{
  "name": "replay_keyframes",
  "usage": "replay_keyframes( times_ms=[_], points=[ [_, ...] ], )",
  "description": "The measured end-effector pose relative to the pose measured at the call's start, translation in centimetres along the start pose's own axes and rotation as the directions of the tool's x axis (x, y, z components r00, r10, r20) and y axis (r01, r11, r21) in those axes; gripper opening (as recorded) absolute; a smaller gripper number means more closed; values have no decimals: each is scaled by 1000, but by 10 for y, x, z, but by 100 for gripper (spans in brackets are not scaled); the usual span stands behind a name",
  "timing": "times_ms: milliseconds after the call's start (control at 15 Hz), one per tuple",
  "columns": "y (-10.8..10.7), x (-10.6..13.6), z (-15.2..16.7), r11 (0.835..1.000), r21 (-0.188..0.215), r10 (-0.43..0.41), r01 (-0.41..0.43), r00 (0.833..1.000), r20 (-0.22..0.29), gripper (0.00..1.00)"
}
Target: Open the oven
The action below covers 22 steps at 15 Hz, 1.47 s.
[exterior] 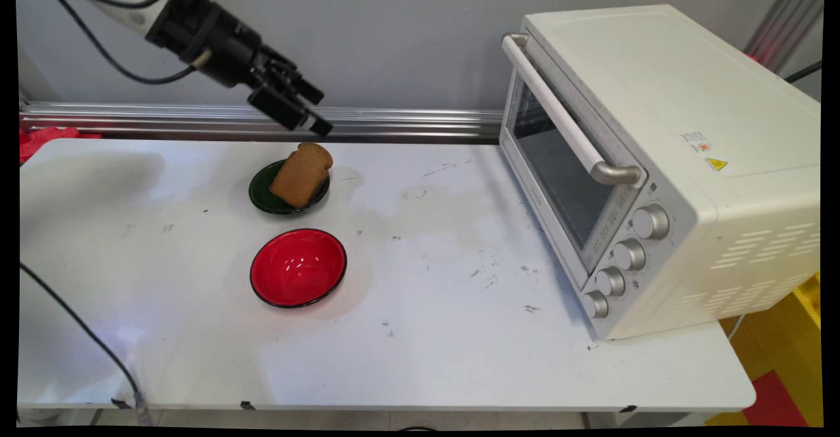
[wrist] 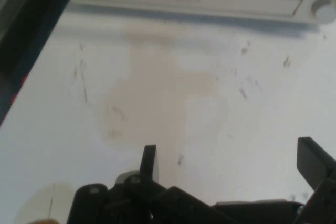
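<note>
Brown bread slice leans untouched in the green dish at twelve o'clock of the red bowl, black gripper hovering above, fingers spread and empty, toaster oven door closed.

Bread on plate, bowl before it, oven right

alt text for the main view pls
A black two-finger gripper, fingers open, hangs just above a brown bread slice leaning in a dark green bowl. An empty red bowl sits nearer; a cream toaster oven stands right, door shut.
</note>
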Motion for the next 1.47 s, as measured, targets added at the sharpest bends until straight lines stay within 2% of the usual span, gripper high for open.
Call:
replay_keyframes(
  times_ms=[333,600,800,1133,1467],
  points=[
    [2,28,8,1000,8,27,-27,999,-34,100],
    [9,51,30,999,-5,32,-32,998,-45,100],
    [19,86,57,999,-8,35,-36,997,-70,100],
    [38,159,102,998,20,66,-64,991,-113,100],
    [45,210,130,994,50,100,-94,985,-138,100]
  ],
)
